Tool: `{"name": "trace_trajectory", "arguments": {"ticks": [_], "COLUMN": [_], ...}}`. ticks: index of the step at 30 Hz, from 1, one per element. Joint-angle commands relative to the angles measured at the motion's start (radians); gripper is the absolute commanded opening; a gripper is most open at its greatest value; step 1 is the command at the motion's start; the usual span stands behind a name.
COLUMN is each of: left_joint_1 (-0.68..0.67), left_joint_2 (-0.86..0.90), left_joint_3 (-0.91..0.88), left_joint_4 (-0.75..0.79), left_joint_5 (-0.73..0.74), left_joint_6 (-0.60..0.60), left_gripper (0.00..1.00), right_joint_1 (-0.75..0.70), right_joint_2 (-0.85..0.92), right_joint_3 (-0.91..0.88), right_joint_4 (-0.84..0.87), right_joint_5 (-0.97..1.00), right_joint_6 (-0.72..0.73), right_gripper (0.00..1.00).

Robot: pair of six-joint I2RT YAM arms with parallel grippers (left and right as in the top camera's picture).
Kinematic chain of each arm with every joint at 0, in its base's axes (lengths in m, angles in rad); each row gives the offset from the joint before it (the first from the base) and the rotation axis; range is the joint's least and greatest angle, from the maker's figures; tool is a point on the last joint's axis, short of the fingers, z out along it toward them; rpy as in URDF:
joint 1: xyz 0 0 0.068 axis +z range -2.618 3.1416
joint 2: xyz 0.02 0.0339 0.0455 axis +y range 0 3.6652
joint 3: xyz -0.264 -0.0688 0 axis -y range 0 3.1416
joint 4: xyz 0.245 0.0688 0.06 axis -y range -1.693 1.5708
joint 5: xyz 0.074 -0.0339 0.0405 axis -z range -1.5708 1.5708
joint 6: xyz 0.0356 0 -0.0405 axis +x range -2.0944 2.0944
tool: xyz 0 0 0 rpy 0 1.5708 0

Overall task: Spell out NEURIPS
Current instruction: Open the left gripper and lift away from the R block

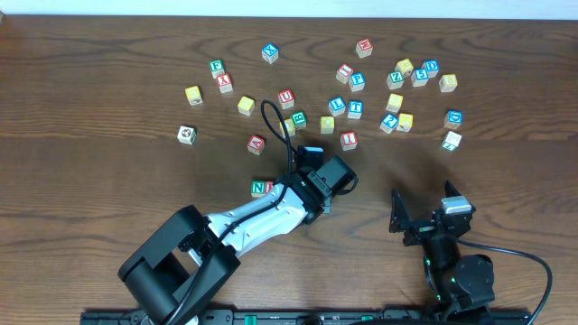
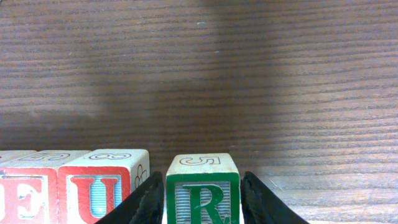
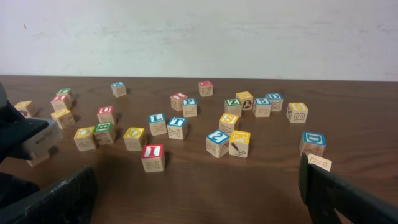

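Brown wood table (image 1: 108,72), spare blocks scattered. The row so far shows E block (image 2: 25,199) and U block (image 2: 102,190), with R block (image 2: 202,183) still apart from U. Left gripper (image 2: 203,208) jaws hug R, can't tell if gripping. Right gripper (image 3: 199,186) is wide open and empty. Three letters left, including I block (image 3: 152,155).

Overhead: above I cube (image 1: 349,140), straight down | left wrist: close, low, short of it | right wrist: shares it, low

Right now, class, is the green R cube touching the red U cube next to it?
Apart. The left wrist view shows a plain gap between the R cube and the U cube.
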Motion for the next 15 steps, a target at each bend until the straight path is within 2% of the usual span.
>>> {"name": "trace_trajectory", "arguments": {"ticks": [1, 15], "left_joint_1": [0.001, 0.001], "left_joint_2": [0.008, 0.007], "left_joint_3": [-0.013, -0.007], "left_joint_4": [-0.003, -0.003], "left_joint_5": [-0.002, -0.002], "left_joint_6": [-0.010, -0.005], "left_gripper": [0.40, 0.40], "right_joint_1": [-0.008, -0.008], "right_joint_2": [0.000, 0.000], "right_joint_3": [-0.001, -0.001], "right_joint_4": [-0.004, -0.004], "right_joint_5": [-0.002, -0.002], "right_joint_6": [-0.006, -0.006], "right_gripper": [0.99, 0.99]}}
